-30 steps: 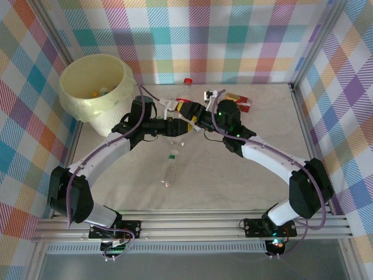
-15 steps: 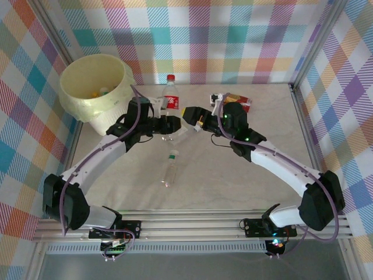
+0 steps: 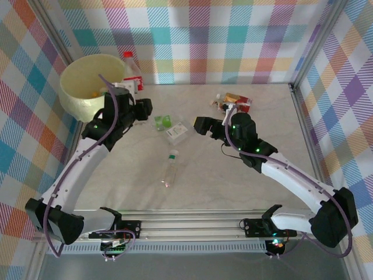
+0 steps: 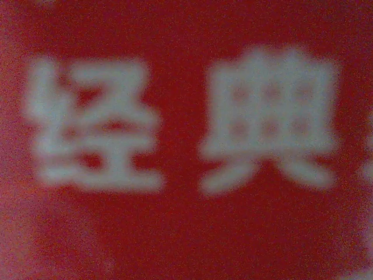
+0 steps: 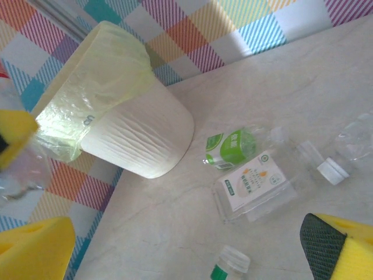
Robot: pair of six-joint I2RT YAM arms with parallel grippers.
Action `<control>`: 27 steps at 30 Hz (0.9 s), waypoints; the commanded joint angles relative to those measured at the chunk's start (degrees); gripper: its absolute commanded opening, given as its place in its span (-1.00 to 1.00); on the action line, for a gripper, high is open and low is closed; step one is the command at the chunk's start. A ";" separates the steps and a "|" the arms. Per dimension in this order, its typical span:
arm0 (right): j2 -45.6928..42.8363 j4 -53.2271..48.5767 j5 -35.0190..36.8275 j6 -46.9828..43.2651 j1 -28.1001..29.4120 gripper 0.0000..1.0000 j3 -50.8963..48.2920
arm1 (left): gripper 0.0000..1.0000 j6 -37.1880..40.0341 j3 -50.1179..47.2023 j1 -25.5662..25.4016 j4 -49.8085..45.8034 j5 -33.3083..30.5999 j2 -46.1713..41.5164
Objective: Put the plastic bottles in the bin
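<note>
Checked walls enclose a pale table (image 3: pixel 245 175). At far left stands the bin (image 3: pixel 73 105). The left gripper (image 3: pixel 135 87), clamped tight on a red-labelled bottle (image 3: pixel 132 70), has swung it from mid-table to the bin's rim, so the drop looks close. Loose bottles wait in the middle, among them a green-banded bottle (image 3: pixel 170 166). Further right, the right gripper (image 3: pixel 201 125) has let go and backed off, its jaws wide and empty.
</note>
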 commanded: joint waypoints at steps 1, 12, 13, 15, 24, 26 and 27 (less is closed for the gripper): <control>-1.25 0.20 2.51 -1.92 0.05 0.99 -1.14 | -0.08 3.99 4.83 1.28 -1.62 -8.54 -0.64; -0.03 2.05 0.59 -0.03 0.06 0.99 -1.25 | -0.09 7.10 18.49 9.03 0.24 -12.60 8.90; -0.10 2.03 0.37 -0.05 0.07 0.99 -1.25 | -0.09 7.32 19.99 10.03 0.07 -12.52 10.16; -0.31 1.91 0.26 -0.01 0.10 0.99 -1.34 | -0.09 7.38 22.66 11.78 -0.23 -13.01 12.45; -1.86 1.27 -0.33 -1.13 0.05 0.99 -1.90 | -0.12 6.28 26.98 19.36 3.02 -14.15 21.08; -2.17 1.12 -1.77 -2.43 0.07 0.99 -1.62 | -0.11 7.17 27.53 20.72 3.83 -12.75 22.93; -2.22 0.72 -2.13 -2.54 0.05 0.99 -1.44 | -0.11 7.27 27.89 21.33 4.03 -12.48 23.62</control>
